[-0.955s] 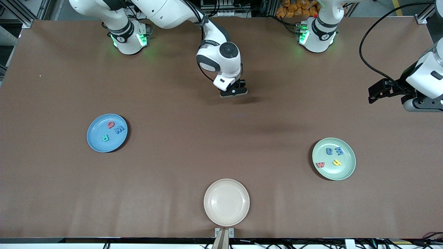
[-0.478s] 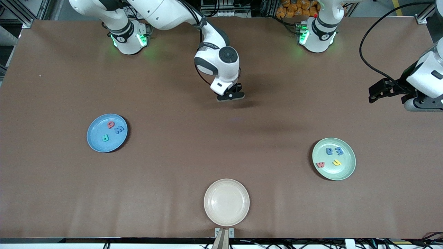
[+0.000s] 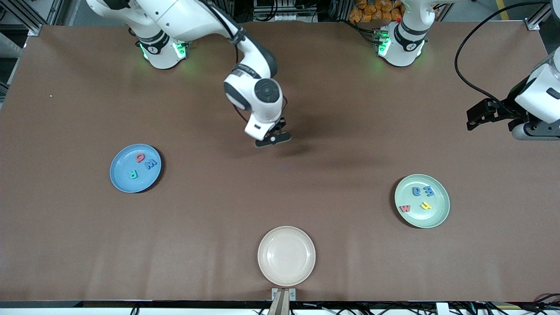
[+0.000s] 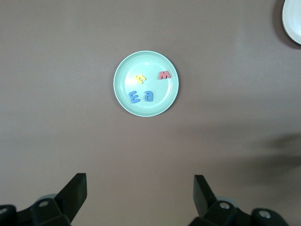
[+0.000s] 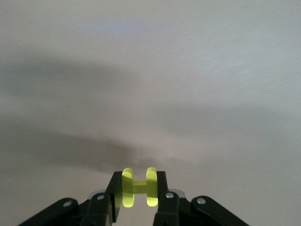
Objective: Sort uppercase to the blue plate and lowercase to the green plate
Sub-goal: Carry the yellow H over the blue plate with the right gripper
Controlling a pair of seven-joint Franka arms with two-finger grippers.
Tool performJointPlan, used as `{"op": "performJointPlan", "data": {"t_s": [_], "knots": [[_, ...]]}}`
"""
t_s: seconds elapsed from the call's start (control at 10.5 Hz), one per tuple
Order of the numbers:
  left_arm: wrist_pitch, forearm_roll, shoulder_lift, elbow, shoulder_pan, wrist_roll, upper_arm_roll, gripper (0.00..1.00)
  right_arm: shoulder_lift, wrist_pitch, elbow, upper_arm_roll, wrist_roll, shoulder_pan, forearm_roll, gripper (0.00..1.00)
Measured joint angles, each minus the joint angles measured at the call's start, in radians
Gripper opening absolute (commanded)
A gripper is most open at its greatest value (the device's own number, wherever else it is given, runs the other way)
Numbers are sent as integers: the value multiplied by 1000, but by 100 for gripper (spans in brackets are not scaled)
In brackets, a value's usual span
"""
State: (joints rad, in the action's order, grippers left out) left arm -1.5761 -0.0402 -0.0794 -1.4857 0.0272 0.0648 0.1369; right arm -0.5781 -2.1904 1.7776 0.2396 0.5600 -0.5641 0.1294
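Observation:
My right gripper [image 3: 273, 139] hangs over the bare brown table near the middle. In the right wrist view it [image 5: 138, 182] is shut on a yellow H [image 5: 138, 187], gripped by its two uprights. The blue plate [image 3: 122, 179], toward the right arm's end, holds a red Q [image 3: 140, 157], a blue W [image 3: 150, 164] and a green R [image 3: 133, 174]. The green plate [image 3: 437, 214], toward the left arm's end, holds a red w [image 3: 405, 208], a blue m [image 3: 428, 190], a blue rounded letter [image 3: 416, 190] and a yellow hooked letter [image 3: 425, 205]. My left gripper [image 3: 476, 117] waits open, high above the green plate [image 4: 155, 106].
A cream plate [image 3: 286, 256] with nothing on it sits at the table's edge nearest the front camera, midway between the two coloured plates. Both arm bases stand along the table's edge farthest from that camera.
My right gripper has carried the yellow H lower in the front view and toward the right arm's end, closer to the blue plate. The left arm has stayed put.

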Motion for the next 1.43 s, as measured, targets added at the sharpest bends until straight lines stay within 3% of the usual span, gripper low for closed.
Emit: {"op": "performJointPlan", "data": {"t_s": [0.38,0.86,1.24,1.43], "knots": [[-1,0,1,11,1,0,-2,100,13,46,2,-132,-311,82,-15,24],[-1,0,1,21,-1,0,-1,100,21,106,11,-323,-719,157,-163,24],[-1,0,1,21,-2,0,-1,100,57,197,15,-479,-994,179,-183,24],[-1,0,1,21,-1,0,-1,100,60,218,28,-512,-1110,238,-184,25]]}}
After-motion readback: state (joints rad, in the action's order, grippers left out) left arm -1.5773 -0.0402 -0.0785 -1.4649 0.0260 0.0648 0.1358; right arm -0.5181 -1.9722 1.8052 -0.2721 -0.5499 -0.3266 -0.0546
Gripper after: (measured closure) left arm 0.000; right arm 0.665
